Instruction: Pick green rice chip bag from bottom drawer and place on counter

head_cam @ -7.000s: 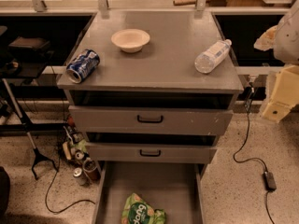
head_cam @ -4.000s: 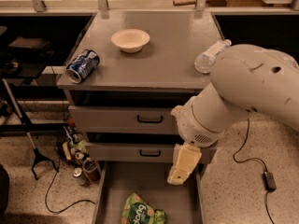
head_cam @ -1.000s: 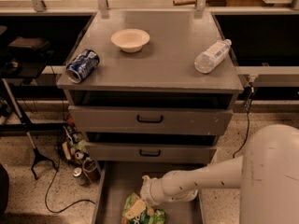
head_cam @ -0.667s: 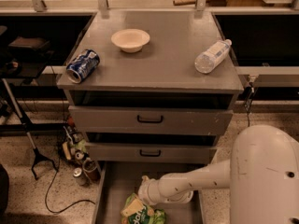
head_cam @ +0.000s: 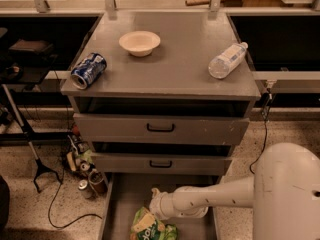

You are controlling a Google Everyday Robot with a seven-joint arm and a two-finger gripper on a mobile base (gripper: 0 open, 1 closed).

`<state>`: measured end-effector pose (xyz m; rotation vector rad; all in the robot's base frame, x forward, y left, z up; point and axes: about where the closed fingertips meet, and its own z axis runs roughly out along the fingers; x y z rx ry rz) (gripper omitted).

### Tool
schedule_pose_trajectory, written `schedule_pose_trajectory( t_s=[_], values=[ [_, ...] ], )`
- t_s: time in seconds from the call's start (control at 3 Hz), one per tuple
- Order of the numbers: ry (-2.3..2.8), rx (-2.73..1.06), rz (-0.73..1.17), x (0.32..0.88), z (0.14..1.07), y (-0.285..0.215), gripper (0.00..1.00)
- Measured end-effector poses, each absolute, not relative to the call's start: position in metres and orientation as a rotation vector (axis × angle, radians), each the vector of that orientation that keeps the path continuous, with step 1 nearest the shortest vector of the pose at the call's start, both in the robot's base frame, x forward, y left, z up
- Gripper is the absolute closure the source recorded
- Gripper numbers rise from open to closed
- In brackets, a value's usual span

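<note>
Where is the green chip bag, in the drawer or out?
In: the green rice chip bag lies in the open bottom drawer, gripper right at it.

My jaws, low in the bottom drawer [head_cam: 125, 194] and right at the top of the green rice chip bag [head_cam: 150, 228], cannot be told apart from my wrist, while the lower edge cuts off the bag's near part and the drawer's near end.
</note>
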<state>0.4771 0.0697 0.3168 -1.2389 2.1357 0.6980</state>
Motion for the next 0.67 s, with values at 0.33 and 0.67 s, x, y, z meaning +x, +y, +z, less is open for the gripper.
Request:
schedule_pose_trajectory(
  t_s=[0.33,0.67],
  values=[
    [2.039,-1.272,0.737,0.485,0.294,0.057,0.0],
    [1.96,-1.294,0.77,0.488,0.272,0.044,0.0]
  ],
)
